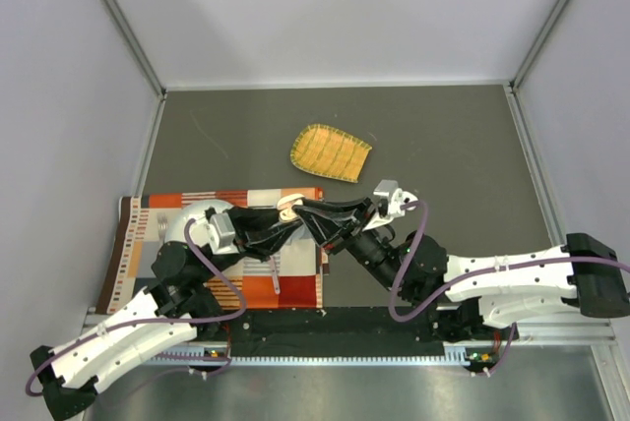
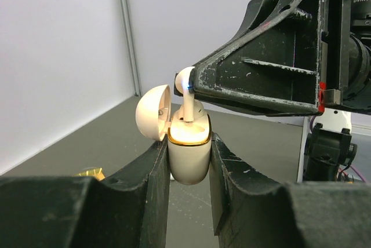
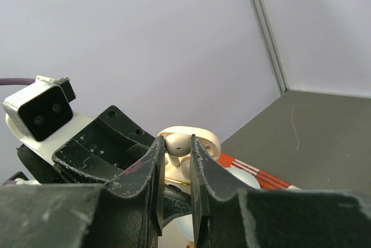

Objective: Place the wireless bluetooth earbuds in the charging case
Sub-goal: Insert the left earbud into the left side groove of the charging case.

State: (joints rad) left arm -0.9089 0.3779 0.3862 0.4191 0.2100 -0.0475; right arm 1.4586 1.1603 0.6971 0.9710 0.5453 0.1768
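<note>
Cream egg-shaped plastic charging case (image 2: 189, 155), lid open, gripped by left fingers (image 2: 148, 196); right fingers (image 3: 155, 170) pinch small white earbud (image 2: 186, 88) over it.

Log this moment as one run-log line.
left gripper: shut on open cream egg-shaped charging case | right gripper: shut on small white plastic earbud | earbud stem entering case slot | phase: inserting

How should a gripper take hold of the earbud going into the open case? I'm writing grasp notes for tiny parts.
Pinch the earbud by its rounded head, coming from the side, as the right gripper does. The stem points down into the charging case, so it must stay free. The left gripper clamps the case's body from both sides, with the lid swung open.
</note>
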